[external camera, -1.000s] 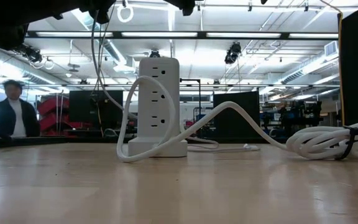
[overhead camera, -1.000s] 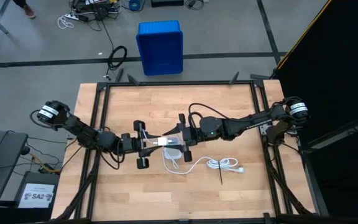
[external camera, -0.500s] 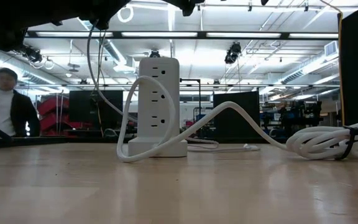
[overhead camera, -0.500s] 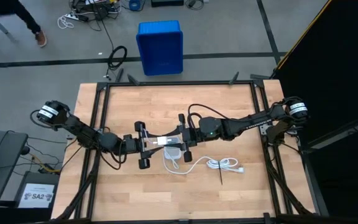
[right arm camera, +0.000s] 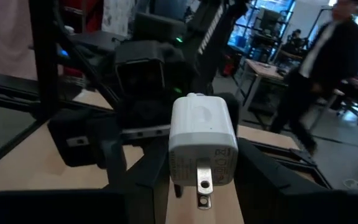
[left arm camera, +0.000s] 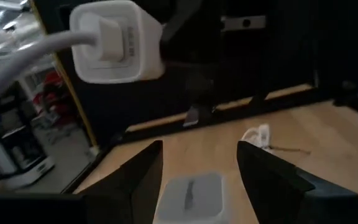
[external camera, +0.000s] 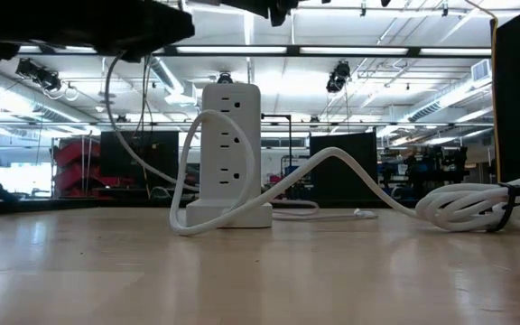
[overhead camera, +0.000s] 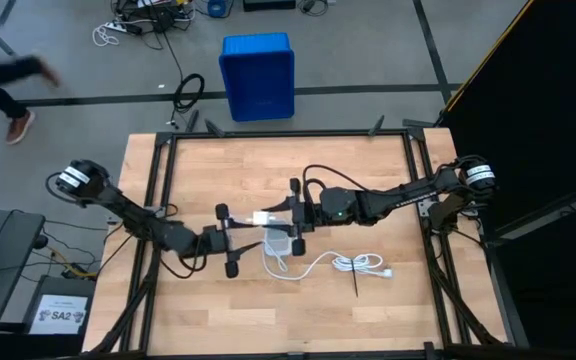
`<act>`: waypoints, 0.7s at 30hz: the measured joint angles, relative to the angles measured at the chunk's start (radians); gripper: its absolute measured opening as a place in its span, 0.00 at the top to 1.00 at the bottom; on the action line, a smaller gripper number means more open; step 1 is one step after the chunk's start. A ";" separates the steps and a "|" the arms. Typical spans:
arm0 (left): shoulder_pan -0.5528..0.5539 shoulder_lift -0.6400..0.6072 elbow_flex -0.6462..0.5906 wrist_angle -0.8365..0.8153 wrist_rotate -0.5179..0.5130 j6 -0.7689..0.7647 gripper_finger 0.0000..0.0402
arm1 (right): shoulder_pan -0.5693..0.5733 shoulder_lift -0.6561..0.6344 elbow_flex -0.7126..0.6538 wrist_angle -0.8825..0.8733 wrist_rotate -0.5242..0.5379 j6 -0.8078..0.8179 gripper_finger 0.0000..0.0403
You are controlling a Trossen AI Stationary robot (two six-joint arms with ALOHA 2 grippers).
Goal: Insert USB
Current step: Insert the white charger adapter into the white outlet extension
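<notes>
Right gripper: the right gripper (right arm camera: 202, 167) is closed on a small white rectangular charger block (right arm camera: 202, 144), one dark finger on each flat side; it hangs above the middle of the table.
Charger block: held clear of the table top, just above and beside the tower; two metal prongs point back toward the right wrist, and the opposite face points at the left gripper.
USB: the thin whitish-grey USB cable (left arm camera: 39, 45) has its white plug seated in the block's face on the left gripper's side. From there the cable sweeps away and hangs down in a loose curve that passes behind the tower.
Left gripper: the left gripper (overhead camera: 230, 240) faces the block from close by, without touching it; its two dark fingers (left arm camera: 137, 180) stand apart with nothing between them.
Power tower: a white upright power strip tower (external camera: 231, 149) with stacked outlets stands on the table, below and between the two grippers.
Thick cord: a thicker white cord (external camera: 350, 167) runs from the tower's foot to a coil bundled with a black tie (external camera: 477, 209), lying well to the right arm's side.
Table: a light wooden table top (overhead camera: 188, 320) inside a black metal frame.
Beyond the table: a blue plastic bin (overhead camera: 257, 75) stands on the grey floor; a person (right arm camera: 316, 74) in dark clothes shows in the room behind.
</notes>
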 joint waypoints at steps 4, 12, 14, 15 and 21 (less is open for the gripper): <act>-0.045 -0.084 0.000 -0.173 -0.045 -0.075 0.52 | -0.003 -0.001 0.000 -0.040 0.033 0.000 0.73; -0.138 -0.251 0.042 -0.401 -0.044 -0.172 0.54 | -0.016 -0.001 0.000 -0.162 0.036 0.054 0.73; -0.161 -0.261 0.074 -0.436 -0.033 -0.139 0.55 | -0.016 -0.001 0.000 -0.162 0.036 0.063 0.73; -0.172 -0.260 0.090 -0.444 -0.024 -0.115 0.55 | -0.016 -0.001 0.001 -0.161 0.035 0.063 0.73; -0.233 -0.260 0.157 -0.419 0.109 0.050 0.55 | -0.020 -0.001 0.001 -0.146 0.033 0.100 0.73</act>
